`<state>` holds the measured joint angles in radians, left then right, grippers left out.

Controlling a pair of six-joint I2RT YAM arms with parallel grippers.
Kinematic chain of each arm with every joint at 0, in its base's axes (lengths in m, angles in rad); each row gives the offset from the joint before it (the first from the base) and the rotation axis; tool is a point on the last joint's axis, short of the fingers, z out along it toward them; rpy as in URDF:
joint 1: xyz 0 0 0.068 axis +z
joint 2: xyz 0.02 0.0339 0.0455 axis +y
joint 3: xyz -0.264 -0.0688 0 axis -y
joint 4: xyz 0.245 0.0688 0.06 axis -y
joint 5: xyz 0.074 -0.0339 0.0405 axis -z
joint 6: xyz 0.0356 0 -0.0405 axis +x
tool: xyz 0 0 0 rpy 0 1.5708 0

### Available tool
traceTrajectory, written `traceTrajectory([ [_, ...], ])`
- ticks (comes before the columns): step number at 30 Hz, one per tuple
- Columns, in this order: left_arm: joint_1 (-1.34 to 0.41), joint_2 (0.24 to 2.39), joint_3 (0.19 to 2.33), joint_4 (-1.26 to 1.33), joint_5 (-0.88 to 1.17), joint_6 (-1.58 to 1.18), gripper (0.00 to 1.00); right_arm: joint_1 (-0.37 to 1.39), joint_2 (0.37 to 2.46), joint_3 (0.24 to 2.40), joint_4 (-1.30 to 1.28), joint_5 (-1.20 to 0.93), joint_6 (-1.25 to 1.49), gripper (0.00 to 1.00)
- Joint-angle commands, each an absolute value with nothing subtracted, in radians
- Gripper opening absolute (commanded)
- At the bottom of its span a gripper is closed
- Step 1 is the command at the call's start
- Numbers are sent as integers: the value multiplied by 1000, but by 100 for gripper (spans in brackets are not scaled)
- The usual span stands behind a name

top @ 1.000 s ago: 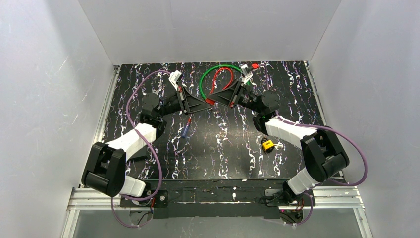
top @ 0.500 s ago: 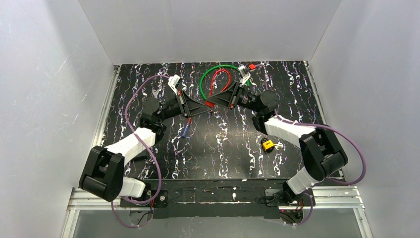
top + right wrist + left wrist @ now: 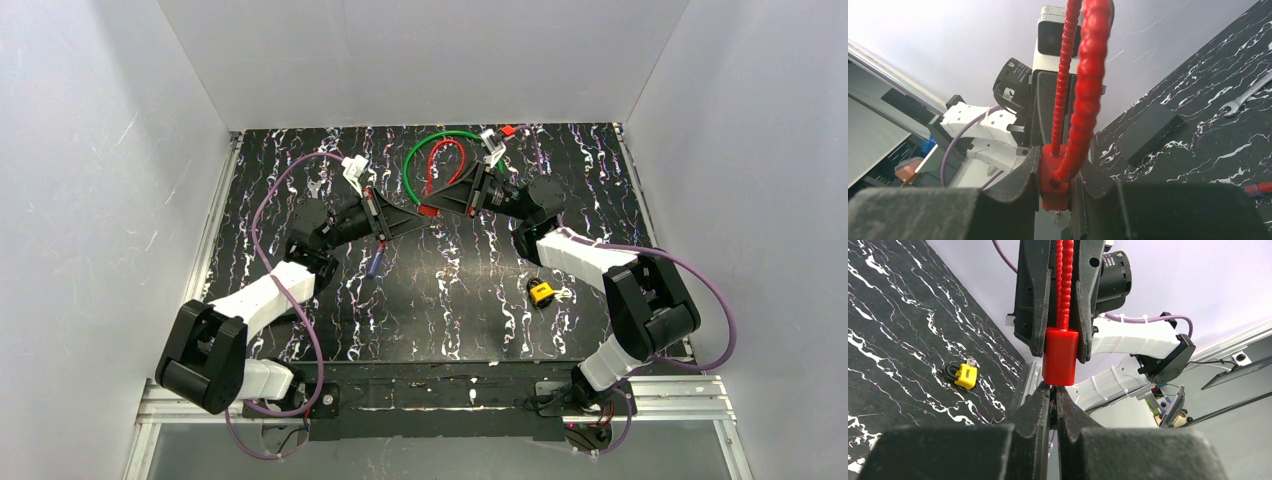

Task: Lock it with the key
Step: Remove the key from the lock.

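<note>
- Lock (image 3: pixel 541 292): red block with ribbed red cable loop, held in R gripper, right by L gripper's tips.
- Key (image 3: pixel 563 294): at L gripper's tips, at underside of lock; detail too small to tell.
- Blue-handled screwdriver (image 3: pixel 375 262): on table, left of centre.
- L gripper (image 3: pixel 1052 392): upper centre, clenched; tips just under block of red lock, pinching the key.
- R gripper (image 3: pixel 1055 172): grasping that block.

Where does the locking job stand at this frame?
Done: red lock picked up in the right gripper, key in the left gripper brought to it. The yellow padlock lies on the table with a small silvery piece at its side, both untouched. In hand: the right gripper clamps the red block of a ribbed cable lock; the left gripper is shut on the key right below it. Left: turning the key in the red lock to lock it.
</note>
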<state>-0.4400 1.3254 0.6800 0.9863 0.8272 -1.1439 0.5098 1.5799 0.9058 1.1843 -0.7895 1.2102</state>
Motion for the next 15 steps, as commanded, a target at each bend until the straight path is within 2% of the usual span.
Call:
traceTrajectory([
  [1,-482,1298,619,867,1038,-1092,0,431,1564,1022,1365,-552,1268,1],
  [9,-499,1298,606,834,1011,-1058,0,431,1559,991,1354,-507,1282,1],
  [15,-499,1305,674,799,1036,-1046,0,436,1565,990,1330,-585,1227,1],
])
